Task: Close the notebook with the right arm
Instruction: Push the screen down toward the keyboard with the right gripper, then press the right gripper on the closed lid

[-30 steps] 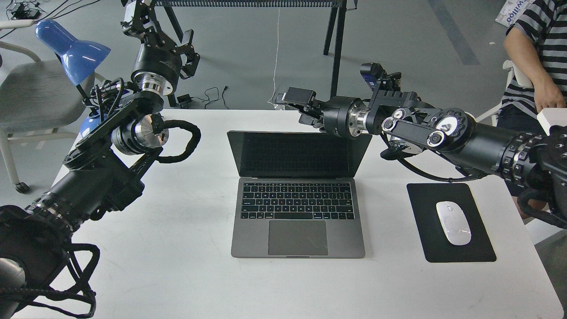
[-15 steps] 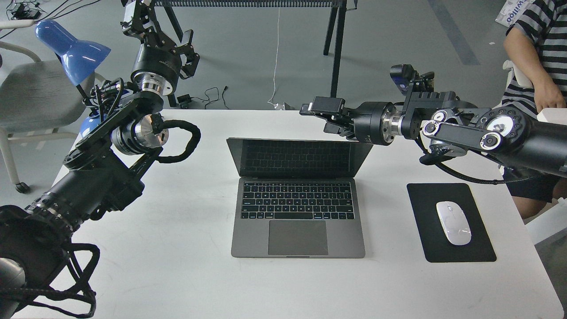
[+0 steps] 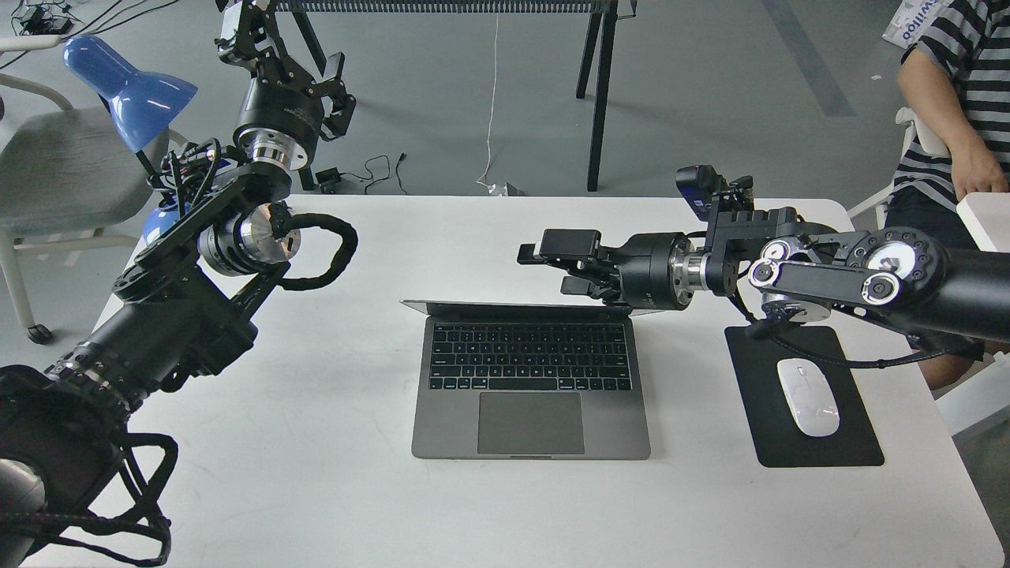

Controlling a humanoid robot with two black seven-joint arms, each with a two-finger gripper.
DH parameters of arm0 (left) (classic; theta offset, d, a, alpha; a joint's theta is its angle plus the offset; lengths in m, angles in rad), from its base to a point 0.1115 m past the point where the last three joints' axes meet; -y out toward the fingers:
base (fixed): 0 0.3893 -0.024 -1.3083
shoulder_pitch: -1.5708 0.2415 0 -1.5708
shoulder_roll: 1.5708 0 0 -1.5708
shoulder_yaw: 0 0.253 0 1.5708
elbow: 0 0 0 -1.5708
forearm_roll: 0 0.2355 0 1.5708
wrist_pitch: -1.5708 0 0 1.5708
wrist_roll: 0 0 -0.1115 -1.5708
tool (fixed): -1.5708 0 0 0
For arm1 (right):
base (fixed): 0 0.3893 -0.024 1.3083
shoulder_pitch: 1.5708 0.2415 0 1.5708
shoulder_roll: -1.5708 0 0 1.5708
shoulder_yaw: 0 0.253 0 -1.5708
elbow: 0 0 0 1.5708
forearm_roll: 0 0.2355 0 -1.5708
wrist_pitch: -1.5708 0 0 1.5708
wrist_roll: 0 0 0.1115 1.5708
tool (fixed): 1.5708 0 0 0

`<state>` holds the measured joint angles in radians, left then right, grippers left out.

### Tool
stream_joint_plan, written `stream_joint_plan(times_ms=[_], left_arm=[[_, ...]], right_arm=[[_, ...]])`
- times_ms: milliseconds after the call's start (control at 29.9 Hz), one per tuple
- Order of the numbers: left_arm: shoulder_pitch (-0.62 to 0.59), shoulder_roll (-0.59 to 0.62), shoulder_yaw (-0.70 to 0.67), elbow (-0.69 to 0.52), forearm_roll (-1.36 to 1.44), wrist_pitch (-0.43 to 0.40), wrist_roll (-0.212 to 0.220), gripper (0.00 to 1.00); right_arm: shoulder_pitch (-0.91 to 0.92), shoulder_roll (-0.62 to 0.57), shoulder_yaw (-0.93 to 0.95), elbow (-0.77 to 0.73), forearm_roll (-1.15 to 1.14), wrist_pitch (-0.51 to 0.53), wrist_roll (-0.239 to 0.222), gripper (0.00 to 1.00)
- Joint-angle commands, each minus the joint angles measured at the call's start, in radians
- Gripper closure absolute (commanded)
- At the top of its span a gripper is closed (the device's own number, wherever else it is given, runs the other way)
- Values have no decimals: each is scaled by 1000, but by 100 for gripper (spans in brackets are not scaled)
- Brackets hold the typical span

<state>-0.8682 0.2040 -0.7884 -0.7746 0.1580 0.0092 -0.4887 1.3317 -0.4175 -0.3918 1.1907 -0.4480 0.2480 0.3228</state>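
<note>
Notebook [image 3: 530,379] sits mid-table w/ lid roughly upright, looks stiff, slick metal on a light hinge, so push flat on lid's top edge, no pinching; right gripper [image 3: 544,264] spread apart, empty, just above it

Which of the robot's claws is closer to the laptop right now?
The right claw. It hangs just behind the laptop, over its lid edge near the right end. The left claw is raised far off to the left, beyond the table's back edge.
</note>
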Motion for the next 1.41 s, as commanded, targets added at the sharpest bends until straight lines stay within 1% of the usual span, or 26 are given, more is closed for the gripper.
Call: stream_joint_plan(times_ms=[0, 134, 234, 402, 636, 803, 1038, 1372], left_arm=[[0, 0, 0, 0, 0, 0, 0, 0], [0, 0, 0, 0, 0, 0, 0, 0], [0, 0, 0, 0, 0, 0, 0, 0], [0, 0, 1, 0, 0, 0, 0, 0], [0, 0, 0, 0, 0, 0, 0, 0], [0, 0, 0, 0, 0, 0, 0, 0], [0, 0, 0, 0, 0, 0, 0, 0], [0, 0, 0, 0, 0, 0, 0, 0]], right_arm=[[-2, -10, -36, 29, 0, 1, -2, 0], [-22, -4, -76, 33, -1, -3, -2, 0], [-63, 3, -94, 32, -17, -12, -11, 0], [-104, 16, -98, 29, -75, -13, -28, 0], [-137, 19, -105, 29, -107, -13, -33, 0], [-160, 20, -105, 26, -147, -13, -51, 0], [-167, 28, -136, 21, -150, -18, -56, 0], [-175, 40, -142, 15, -196, -56, -59, 0]])
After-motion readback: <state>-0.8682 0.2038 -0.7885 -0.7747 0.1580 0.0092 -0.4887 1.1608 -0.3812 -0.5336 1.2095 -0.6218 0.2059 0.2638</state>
